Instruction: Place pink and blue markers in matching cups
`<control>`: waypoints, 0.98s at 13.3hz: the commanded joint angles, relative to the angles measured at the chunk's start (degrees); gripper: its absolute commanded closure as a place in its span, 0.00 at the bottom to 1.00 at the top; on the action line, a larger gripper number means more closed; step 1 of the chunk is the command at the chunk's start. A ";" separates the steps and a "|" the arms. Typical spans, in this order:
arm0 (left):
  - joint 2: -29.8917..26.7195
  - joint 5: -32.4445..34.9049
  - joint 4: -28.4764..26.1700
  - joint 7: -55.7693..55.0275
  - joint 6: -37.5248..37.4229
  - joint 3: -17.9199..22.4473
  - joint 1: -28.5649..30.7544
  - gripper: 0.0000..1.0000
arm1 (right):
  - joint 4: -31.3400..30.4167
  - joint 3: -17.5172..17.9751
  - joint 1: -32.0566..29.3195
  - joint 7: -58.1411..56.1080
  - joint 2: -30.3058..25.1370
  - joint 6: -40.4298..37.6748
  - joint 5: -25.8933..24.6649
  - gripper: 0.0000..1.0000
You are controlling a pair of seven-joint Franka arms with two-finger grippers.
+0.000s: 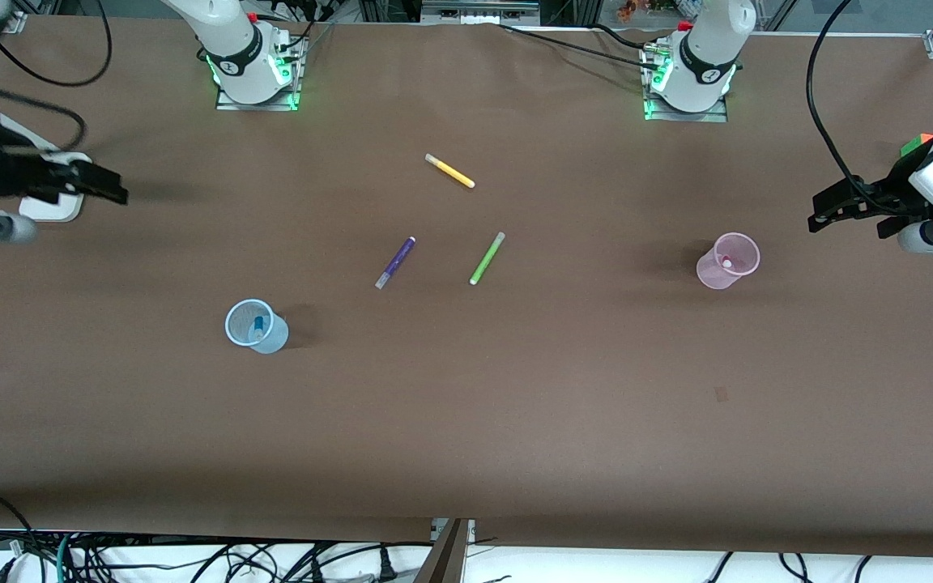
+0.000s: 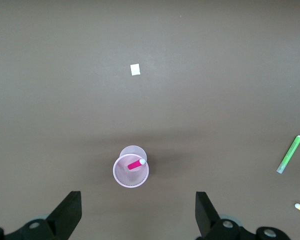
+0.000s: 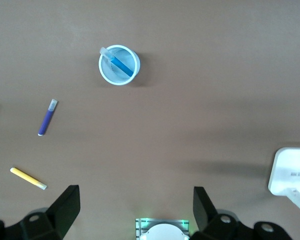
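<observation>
The light blue cup (image 1: 256, 326) stands upright with the blue marker (image 1: 258, 325) in it, toward the right arm's end of the table. The pale pink cup (image 1: 727, 261) stands upright with the pink marker (image 1: 726, 261) in it, toward the left arm's end. My left gripper (image 1: 819, 210) is open and empty, up over the table's end past the pink cup (image 2: 131, 171), whose marker (image 2: 136, 164) leans on the rim. My right gripper (image 1: 110, 188) is open and empty, over the other end, apart from the blue cup (image 3: 119, 65) and its marker (image 3: 120, 63).
A yellow pen (image 1: 449, 171), a purple pen (image 1: 395, 262) and a lime-green pen (image 1: 487, 258) lie in the table's middle. A white block (image 1: 53, 212) sits under the right gripper. A small white tag (image 2: 135, 69) lies on the table near the pink cup.
</observation>
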 commanded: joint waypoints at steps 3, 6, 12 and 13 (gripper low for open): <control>0.96 1.32 2.09 0.26 -1.40 -0.30 0.30 0.00 | -3.51 0.71 -1.18 0.47 -3.58 -0.06 -2.36 0.00; 0.96 1.32 2.09 0.18 -1.40 -0.30 0.30 0.00 | -2.71 0.97 -0.74 0.65 -3.05 0.11 -3.41 0.00; 0.96 1.41 2.00 0.18 -1.40 -0.30 0.30 0.00 | -0.87 1.24 -0.13 0.47 -0.95 0.20 -4.56 0.00; 0.96 1.41 2.00 0.18 -1.40 -0.30 0.30 0.00 | -0.61 1.15 -0.13 0.47 -0.85 0.11 -4.56 0.00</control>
